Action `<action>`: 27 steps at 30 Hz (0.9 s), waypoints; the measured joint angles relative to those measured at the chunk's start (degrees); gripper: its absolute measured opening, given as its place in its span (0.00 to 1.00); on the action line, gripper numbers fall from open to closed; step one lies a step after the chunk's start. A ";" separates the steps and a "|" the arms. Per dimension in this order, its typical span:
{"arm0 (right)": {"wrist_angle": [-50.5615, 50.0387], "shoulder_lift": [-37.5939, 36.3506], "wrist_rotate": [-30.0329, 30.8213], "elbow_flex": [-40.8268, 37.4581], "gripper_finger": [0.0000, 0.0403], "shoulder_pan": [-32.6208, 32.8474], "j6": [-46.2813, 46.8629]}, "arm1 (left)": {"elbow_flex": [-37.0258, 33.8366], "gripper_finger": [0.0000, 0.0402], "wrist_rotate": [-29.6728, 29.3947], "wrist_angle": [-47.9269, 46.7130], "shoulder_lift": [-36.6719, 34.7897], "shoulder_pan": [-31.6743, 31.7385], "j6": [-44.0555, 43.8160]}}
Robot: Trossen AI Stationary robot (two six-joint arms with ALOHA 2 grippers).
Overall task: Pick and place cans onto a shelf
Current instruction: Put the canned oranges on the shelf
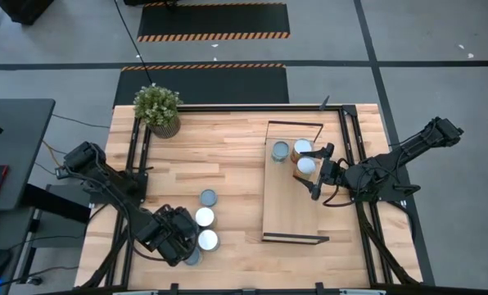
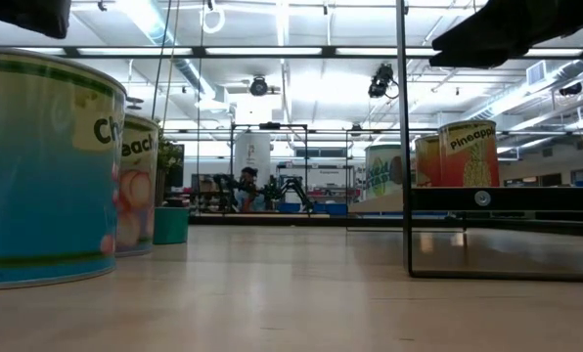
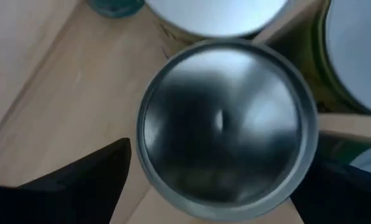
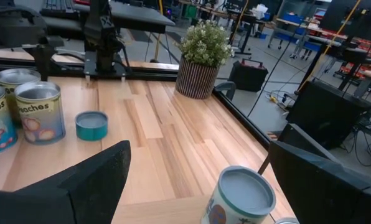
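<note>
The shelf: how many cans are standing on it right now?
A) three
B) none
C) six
A: looking down from above, three cans stand clustered at the far end of the shelf, next to the right tool; the other cans are still on the table.
</note>
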 joint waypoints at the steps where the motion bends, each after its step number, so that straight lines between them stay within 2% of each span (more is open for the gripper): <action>1: 0.09 0.00 0.00 0.02 0.96 0.00 0.00 | 0.00 0.98 -0.68 0.14 0.00 0.10 -0.08; 10: 0.12 0.00 0.00 0.02 0.96 0.00 0.00 | 0.00 0.98 -3.39 0.80 0.00 1.95 1.08; 15: 0.14 0.00 0.00 0.00 0.96 0.00 0.00 | 0.00 0.94 -4.03 0.66 0.00 3.34 3.82; 27: 0.23 0.00 0.00 0.02 0.96 0.00 0.00 | 0.09 0.81 1.86 -2.14 -0.38 4.49 4.64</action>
